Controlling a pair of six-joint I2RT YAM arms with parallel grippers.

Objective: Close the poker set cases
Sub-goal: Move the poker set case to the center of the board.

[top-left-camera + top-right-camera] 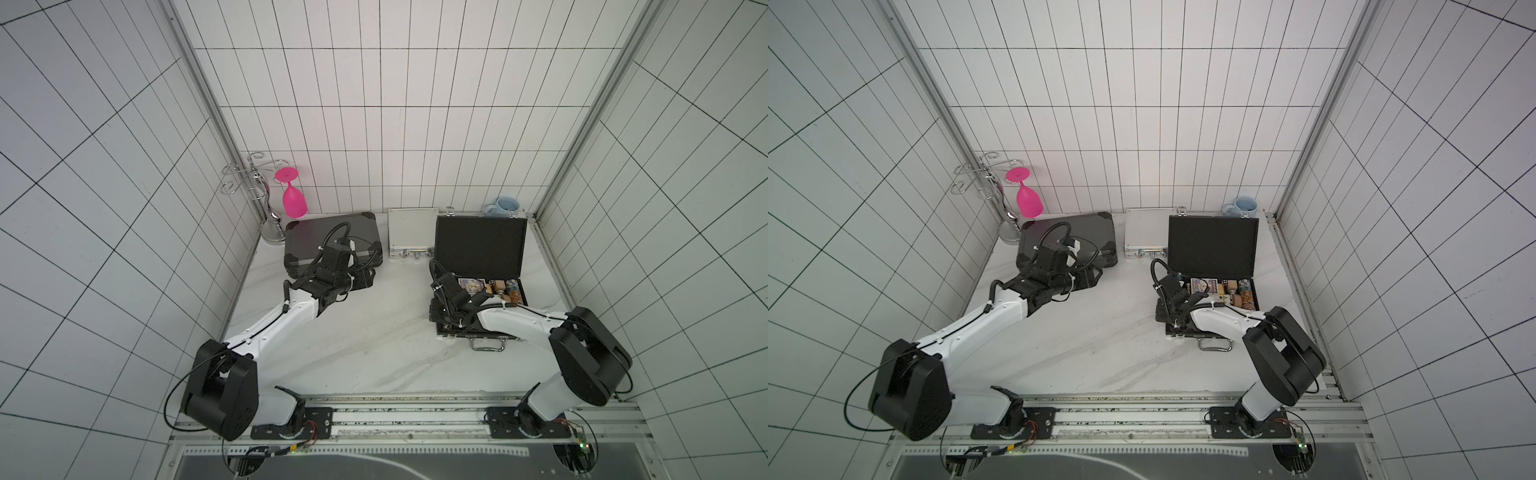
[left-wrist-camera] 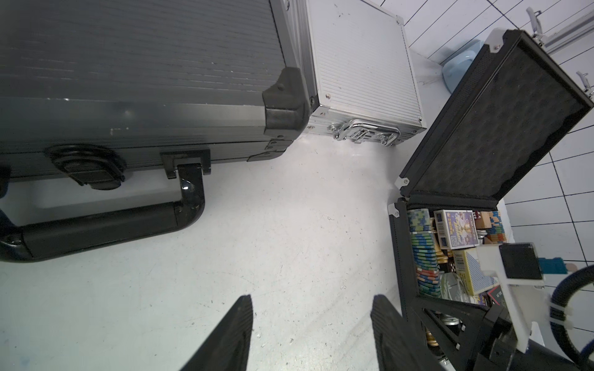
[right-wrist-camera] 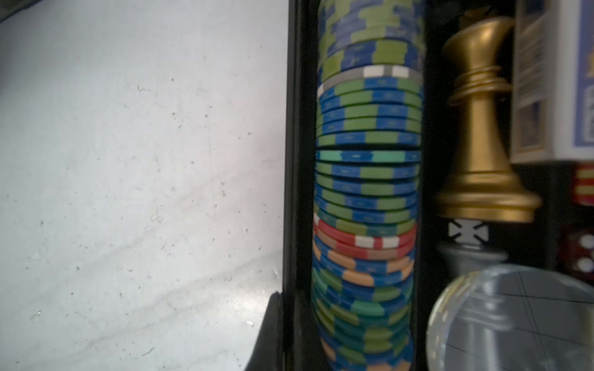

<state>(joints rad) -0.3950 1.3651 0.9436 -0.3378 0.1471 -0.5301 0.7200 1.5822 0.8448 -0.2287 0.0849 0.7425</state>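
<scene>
Probably easiest to press down the stiff lid [image 1: 480, 245] of the black case [image 2: 398, 257], open at the table's [image 1: 374, 340] right, by its top edge; right gripper [image 3: 283, 324] pinched closed at its wall, left gripper [image 2: 311, 302] spread, empty.

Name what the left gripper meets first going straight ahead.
Probably the front of the silver case, beyond bare table; depth is unclear; if the left gripper tilts down, the table comes first.

Dark grey case [image 1: 307, 237] and silver case [image 1: 411, 232] lie shut; black case [image 1: 480, 247] beside them stands open, lid upright.
</scene>
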